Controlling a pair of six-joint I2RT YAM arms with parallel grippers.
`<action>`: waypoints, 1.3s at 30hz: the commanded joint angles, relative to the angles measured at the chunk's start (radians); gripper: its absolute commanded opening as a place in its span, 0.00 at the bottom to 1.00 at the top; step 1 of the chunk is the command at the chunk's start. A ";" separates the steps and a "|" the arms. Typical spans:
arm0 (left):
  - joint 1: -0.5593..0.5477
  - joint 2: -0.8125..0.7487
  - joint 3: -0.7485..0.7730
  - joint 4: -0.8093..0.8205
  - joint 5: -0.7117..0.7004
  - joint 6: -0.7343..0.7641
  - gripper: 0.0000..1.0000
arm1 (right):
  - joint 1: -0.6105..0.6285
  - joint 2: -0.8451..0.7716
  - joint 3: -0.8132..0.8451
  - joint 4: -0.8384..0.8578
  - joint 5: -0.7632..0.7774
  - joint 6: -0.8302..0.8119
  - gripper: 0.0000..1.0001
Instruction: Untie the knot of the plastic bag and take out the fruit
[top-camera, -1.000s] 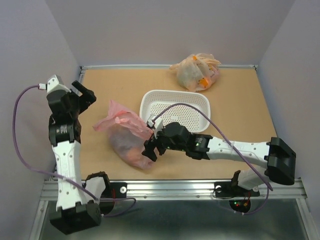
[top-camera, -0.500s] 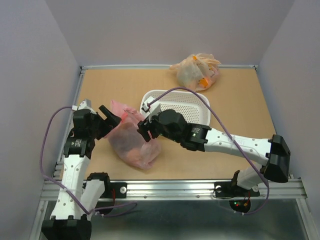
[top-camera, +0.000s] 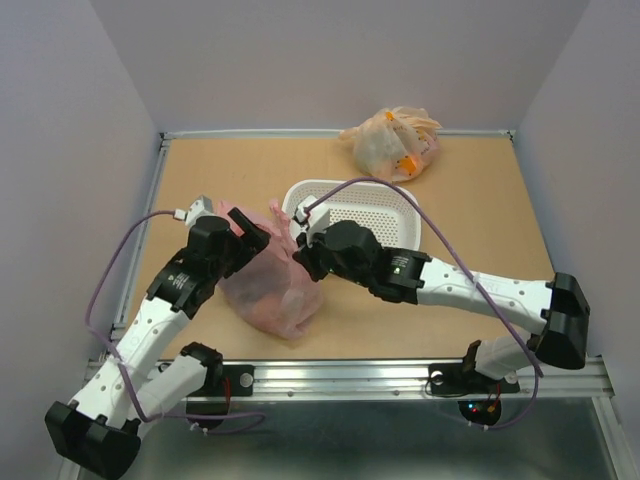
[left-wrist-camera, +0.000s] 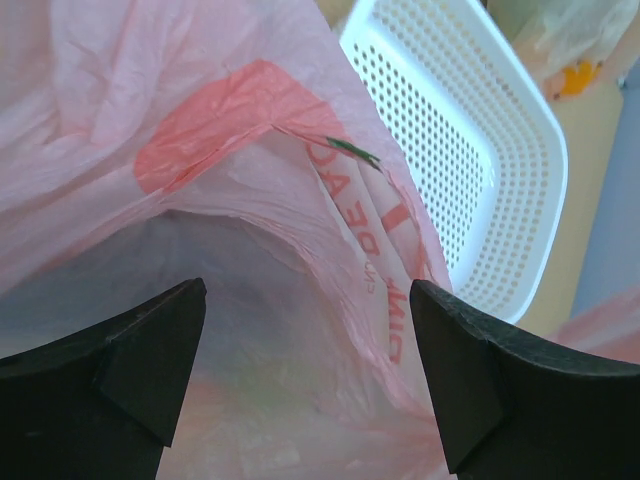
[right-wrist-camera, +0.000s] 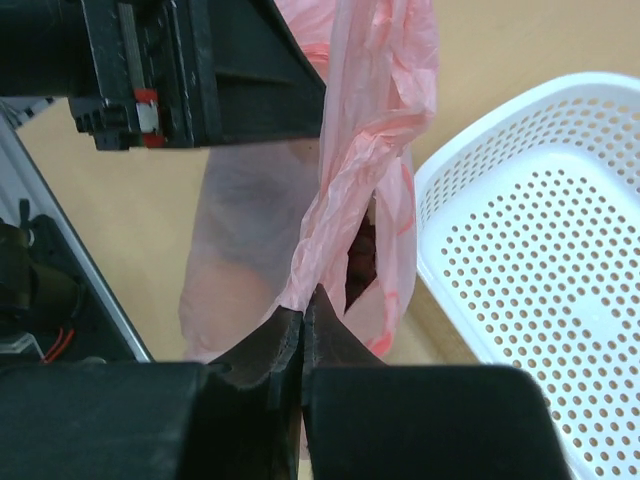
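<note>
1. Our left arm (top-camera: 150, 320) and right arm (top-camera: 480, 292) wear white shells peppered with dark dots, plus chunky black joints.
2. A thin purple cable (top-camera: 100, 280) loops off each wrist.
3. The left gripper (left-wrist-camera: 308, 295) and right gripper (right-wrist-camera: 303, 320) have matte black wedge fingers.
4. We spot a red tab (right-wrist-camera: 145, 100) on the left one's housing, a green light (top-camera: 397, 262) on the right arm.

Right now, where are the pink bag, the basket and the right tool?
pink bag (top-camera: 262, 295): top view, on its bulging body.
basket (left-wrist-camera: 553, 170): left wrist view, on its white rim.
right tool (right-wrist-camera: 303, 316): right wrist view, where the fingertips pinch the pink bag.
</note>
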 joint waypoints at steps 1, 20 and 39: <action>-0.002 -0.053 0.126 -0.082 -0.225 -0.022 0.94 | 0.000 -0.082 -0.011 0.040 -0.007 0.014 0.01; -0.102 0.086 -0.060 0.165 -0.088 -0.204 0.85 | 0.000 -0.099 -0.090 0.159 -0.142 0.030 0.01; -0.015 0.044 0.233 -0.198 -0.455 0.071 0.00 | 0.000 -0.128 -0.304 0.176 -0.014 0.068 0.01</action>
